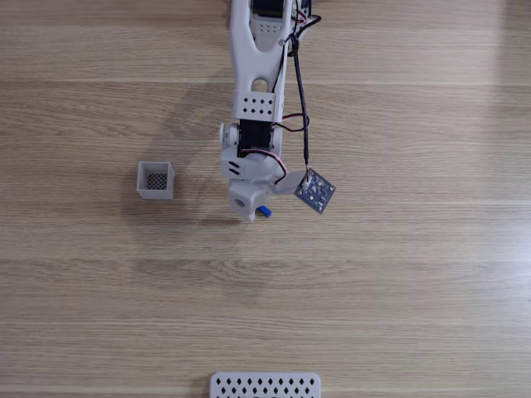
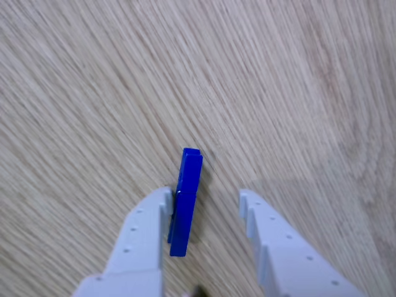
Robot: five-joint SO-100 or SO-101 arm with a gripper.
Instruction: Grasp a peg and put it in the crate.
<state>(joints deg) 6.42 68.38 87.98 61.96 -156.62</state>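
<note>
The blue peg (image 2: 185, 198) lies between my gripper's (image 2: 204, 199) two white fingers in the other view. It rests against the left finger (image 2: 148, 216), and a wide gap separates it from the right finger (image 2: 263, 223), so the gripper is open around it. In the fixed view the gripper (image 1: 253, 211) points down at the table's middle, and a bit of the peg (image 1: 264, 211) pokes out beside it. The white crate (image 1: 156, 180) with its dark mesh bottom stands to the left of the gripper, a short way off.
A flat white panel (image 1: 265, 385) with diamond-shaped holes lies at the bottom edge of the fixed view. A small circuit board (image 1: 315, 191) hangs on a black cable to the right of the gripper. Bare wood surrounds the crate.
</note>
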